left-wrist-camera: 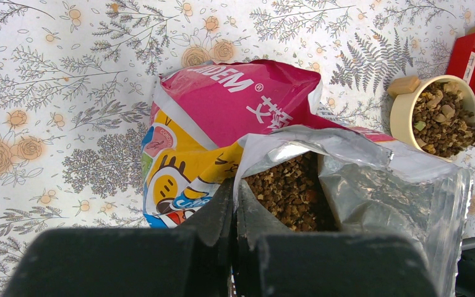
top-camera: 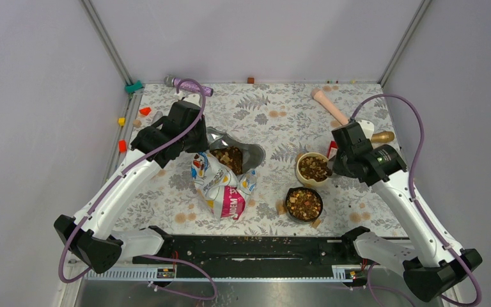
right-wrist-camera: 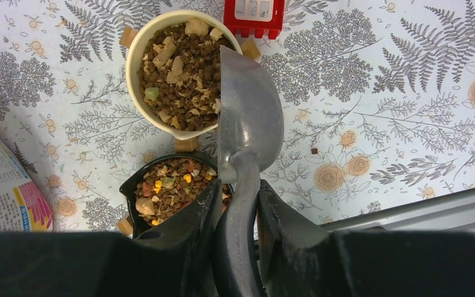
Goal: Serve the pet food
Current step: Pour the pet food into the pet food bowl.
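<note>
Lettering on bag (left-wrist-camera: 235,105): white capitals "…IDEM ®" on the pink panel, the first letters lost in a fold. White Chinese characters sit beside them, creased and not legible. The lower panel is yellow and blue with cartoon art. The bag lies at frame centre in the left wrist view on a floral tablecloth (left-wrist-camera: 68,93), its foil mouth gaping toward lower right.

Pet food (left-wrist-camera: 287,189) is in three places:
- A brown heap inside the bag mouth.
- Cream bowl (right-wrist-camera: 130,68), upper left of the right wrist view, is full of dark kibble with pale chunks and one green bit.
- Black bowl (right-wrist-camera: 126,187), just below the cream bowl and nearly touching it, holds kibble mixed with yellow, orange and green pieces.

Red block (right-wrist-camera: 253,15) at top centre carries a white label; its marks are too small to read.

Left gripper (left-wrist-camera: 235,198) has its fingers pressed together, pinching the foil lip of the bag.

Right gripper (right-wrist-camera: 238,198) is clamped on the handle of a metal scoop (right-wrist-camera: 250,117). The scoop is turned on its side over the cream bowl's right rim.
</note>
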Action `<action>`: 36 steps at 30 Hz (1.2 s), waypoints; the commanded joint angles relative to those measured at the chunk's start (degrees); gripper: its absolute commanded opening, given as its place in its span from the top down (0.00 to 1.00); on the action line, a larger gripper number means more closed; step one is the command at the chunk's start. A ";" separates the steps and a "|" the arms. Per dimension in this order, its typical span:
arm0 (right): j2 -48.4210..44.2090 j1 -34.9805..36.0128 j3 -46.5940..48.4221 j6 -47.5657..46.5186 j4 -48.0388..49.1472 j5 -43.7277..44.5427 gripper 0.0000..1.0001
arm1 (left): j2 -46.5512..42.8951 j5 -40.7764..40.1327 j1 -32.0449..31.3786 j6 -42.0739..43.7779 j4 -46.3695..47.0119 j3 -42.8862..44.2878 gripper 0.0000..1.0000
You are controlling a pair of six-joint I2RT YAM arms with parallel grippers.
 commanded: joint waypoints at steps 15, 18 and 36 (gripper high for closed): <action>-1.31 -0.40 3.62 -2.55 -1.24 1.62 1.00 | -0.02 0.35 0.18 0.79 -0.51 1.19 1.00; -1.97 -0.40 3.79 -2.56 -1.20 1.77 1.00 | 0.07 0.37 0.16 0.79 -0.59 1.18 1.00; -3.69 -0.40 2.05 -5.73 1.24 -1.11 1.00 | -0.06 0.31 0.14 0.79 -0.57 1.17 1.00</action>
